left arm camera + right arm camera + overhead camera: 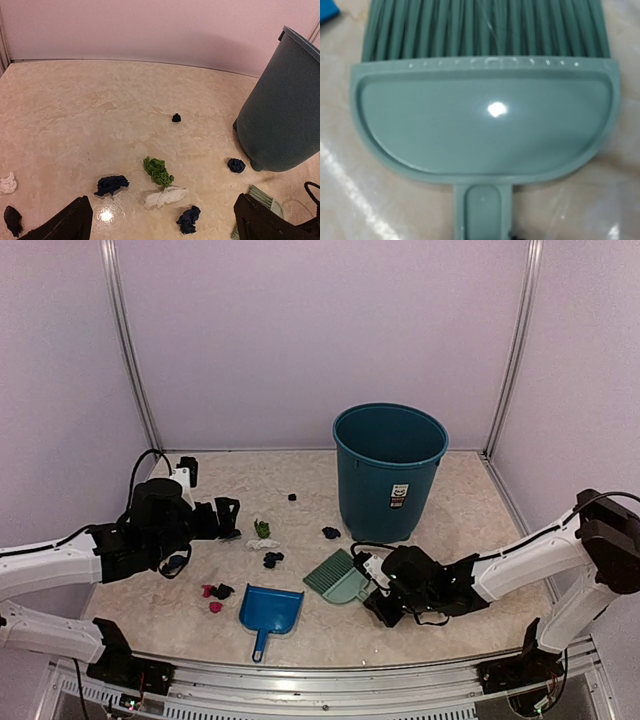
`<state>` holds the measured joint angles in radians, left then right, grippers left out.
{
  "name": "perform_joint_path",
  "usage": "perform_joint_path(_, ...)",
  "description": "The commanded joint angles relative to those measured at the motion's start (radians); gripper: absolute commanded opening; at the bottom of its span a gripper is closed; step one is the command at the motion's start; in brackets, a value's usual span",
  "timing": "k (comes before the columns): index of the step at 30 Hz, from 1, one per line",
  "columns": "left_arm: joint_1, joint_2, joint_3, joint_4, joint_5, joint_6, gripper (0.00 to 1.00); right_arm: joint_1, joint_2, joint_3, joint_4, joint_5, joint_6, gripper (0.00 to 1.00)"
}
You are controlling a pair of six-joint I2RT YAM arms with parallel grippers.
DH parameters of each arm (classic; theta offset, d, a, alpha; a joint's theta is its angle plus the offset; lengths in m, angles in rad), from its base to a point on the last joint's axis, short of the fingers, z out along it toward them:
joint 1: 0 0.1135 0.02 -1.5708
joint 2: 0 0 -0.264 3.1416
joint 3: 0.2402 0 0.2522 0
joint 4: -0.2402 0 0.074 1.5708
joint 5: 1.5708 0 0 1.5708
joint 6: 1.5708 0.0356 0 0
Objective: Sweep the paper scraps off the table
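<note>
Currently left gripper (pixel 228 518) hangs wide open, empty, above paper scraps (pixel 159 171); right gripper (pixel 376 575) sits at brush (pixel 485 125) handle, 7 o'clock off bin (pixel 390 470); whether it grips, can't tell.

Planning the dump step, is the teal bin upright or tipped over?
Upright: the bin stands on its base on the table, open mouth up.
</note>
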<state>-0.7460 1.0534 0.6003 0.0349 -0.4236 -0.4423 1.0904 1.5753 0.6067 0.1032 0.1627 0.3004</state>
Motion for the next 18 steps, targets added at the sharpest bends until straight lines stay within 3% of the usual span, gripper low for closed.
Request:
perform_joint_path(1, -0.012, -0.041, -0.002, -0.014, 0.041, -0.02, 0.99, 0.006, -0.081, -0.006, 0.013, 0.006, -0.031, 0.0)
perform_joint_path(18, -0.013, -0.132, 0.023, -0.078, 0.248, -0.115, 0.94, 0.008, -0.281, -0.053, 0.187, 0.001, -0.127, 0.0)
